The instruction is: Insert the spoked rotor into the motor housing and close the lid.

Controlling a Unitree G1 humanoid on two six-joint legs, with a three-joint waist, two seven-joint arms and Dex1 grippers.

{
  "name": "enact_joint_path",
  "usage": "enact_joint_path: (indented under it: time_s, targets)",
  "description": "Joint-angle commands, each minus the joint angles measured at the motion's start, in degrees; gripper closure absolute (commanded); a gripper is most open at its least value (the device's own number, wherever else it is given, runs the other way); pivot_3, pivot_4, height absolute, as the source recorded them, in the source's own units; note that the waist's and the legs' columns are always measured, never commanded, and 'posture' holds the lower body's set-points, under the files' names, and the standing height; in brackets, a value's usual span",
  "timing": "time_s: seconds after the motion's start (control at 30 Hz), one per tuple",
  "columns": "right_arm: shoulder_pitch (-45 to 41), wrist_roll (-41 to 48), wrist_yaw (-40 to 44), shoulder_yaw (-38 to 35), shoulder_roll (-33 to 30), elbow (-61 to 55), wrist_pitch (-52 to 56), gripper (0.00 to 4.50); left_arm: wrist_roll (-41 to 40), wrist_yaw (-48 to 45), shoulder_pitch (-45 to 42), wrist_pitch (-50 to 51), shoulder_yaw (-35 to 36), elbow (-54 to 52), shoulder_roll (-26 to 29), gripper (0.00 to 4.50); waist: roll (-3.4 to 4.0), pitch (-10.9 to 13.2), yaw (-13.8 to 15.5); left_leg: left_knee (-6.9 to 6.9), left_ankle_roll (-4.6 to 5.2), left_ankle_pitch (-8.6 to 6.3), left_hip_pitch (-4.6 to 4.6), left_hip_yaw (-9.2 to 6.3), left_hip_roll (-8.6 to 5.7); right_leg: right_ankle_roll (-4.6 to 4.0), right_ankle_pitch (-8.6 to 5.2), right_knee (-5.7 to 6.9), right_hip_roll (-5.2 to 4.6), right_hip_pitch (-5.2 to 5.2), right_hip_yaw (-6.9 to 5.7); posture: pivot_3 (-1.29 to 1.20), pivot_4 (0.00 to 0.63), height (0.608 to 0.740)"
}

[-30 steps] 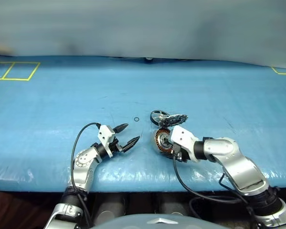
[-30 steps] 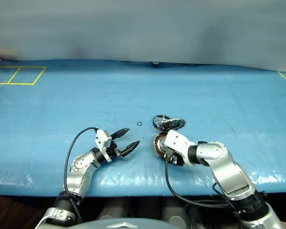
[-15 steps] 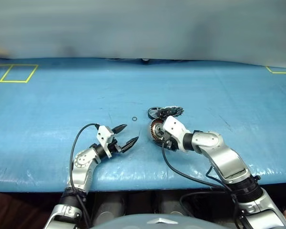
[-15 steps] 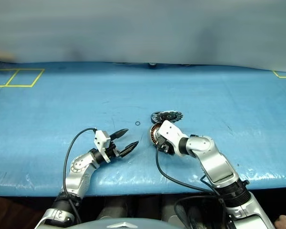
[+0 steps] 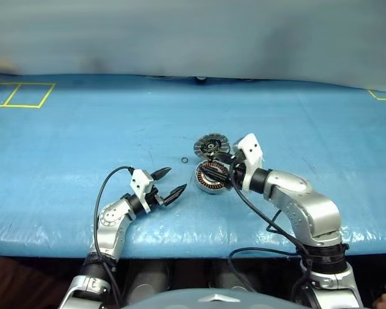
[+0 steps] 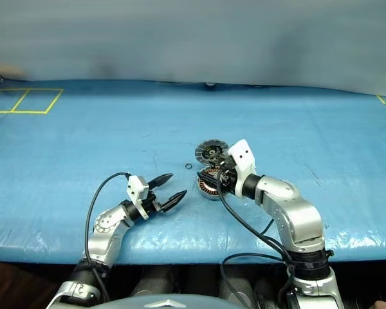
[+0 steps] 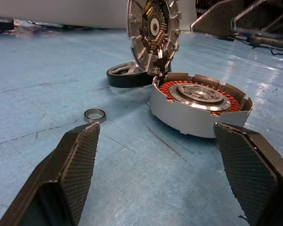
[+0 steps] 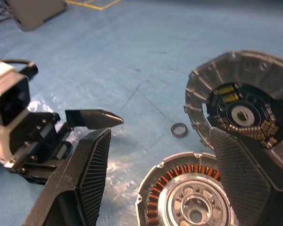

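The spoked rotor (image 7: 127, 75) lies flat on the blue worktop (image 5: 83, 129), touching or just behind the motor housing (image 5: 211, 176), on the far side from the robot. The housing sits face up, its copper windings ringing a silver centre with no rotor in it yet. The lid (image 5: 211, 145) stands open, tilted upright off the housing's far edge, dark inner face showing. The right tool (image 5: 226, 170) hovers right over the housing, fingers spread, gripping nothing, so it is clearly the nearer arm; the rotor lies just beyond it. The left tool (image 5: 170, 183) waits off to the housing's left, open too and empty. A tiny silver ring (image 5: 184, 160) lies loose between them.
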Motion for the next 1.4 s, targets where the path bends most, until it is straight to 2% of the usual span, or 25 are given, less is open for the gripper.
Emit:
enact_joint_path:
  time_s: [0.03, 0.27, 0.37, 0.8, 1.03, 1.4]
  targets:
    - [4.4, 4.9, 0.3, -3.6, -0.6, -5.4, -0.9, 1.01, 1.8, 1.3, -1.7, -1.5, 0.4, -0.5, 0.9, 0.37, 0.00, 0.0, 0.2, 0.00, 0.00, 0.00, 0.00, -0.02, 0.00, -0.01, -0.01, -0.01, 0.00, 0.00, -0.02, 0.00, 0.150, 0.740]
    - [19.5, 5.4, 1.9, -5.6, -4.2, -7.1, -9.4, 1.01, 5.3, 4.7, -4.8, -0.4, -0.2, 2.4, 1.0, 0.37, 0.03, 0.0, 0.2, 0.02, 0.02, -0.01, 0.01, -0.02, -0.01, 0.24, -0.18, -0.02, -0.04, 0.07, -0.08, 0.00, 0.150, 0.740]
    - [23.1, 5.1, 0.8, -6.3, -4.3, -5.7, -12.2, 1.01, 6.7, 5.6, -6.3, -0.1, -1.0, 4.0, 0.6, 0.37, 0.05, 0.0, 0.0, 0.03, 0.01, -0.01, 0.02, -0.01, -0.01, 0.26, -0.19, 0.00, -0.03, 0.07, -0.08, 0.00, 0.150, 0.740]
    - [22.9, 5.6, -3.2, -5.5, -2.1, 0.3, -16.0, 1.01, 10.5, 13.2, -15.2, -2.2, -0.5, 16.0, -2.0, 0.37, 0.04, 0.1, 0.2, 0.07, 0.00, 0.02, 0.02, -0.02, 0.00, 0.36, -0.15, -0.01, -0.02, 0.10, -0.12, 0.00, 0.150, 0.740]
    - [23.3, 5.4, -3.8, -3.9, -2.1, 0.3, -16.7, 1.01, 11.9, 12.8, -19.1, -2.1, -1.8, 20.8, -3.7, 0.37, 0.04, 0.1, 0.1, 0.08, 0.01, 0.01, 0.02, -0.01, -0.01, 0.37, -0.15, -0.01, -0.02, 0.12, -0.13, 0.00, 0.150, 0.740]
    - [24.4, 5.8, -5.4, -3.7, -1.7, 0.2, -18.2, 1.01, 12.3, 14.5, -21.6, 5.7, -0.8, 24.5, -5.4, 0.37, 0.06, 0.0, 0.1, 0.13, 0.00, 0.03, 0.10, -0.01, -0.01, 0.42, -0.13, 0.03, -0.01, 0.23, -0.15, 0.00, 0.150, 0.740]
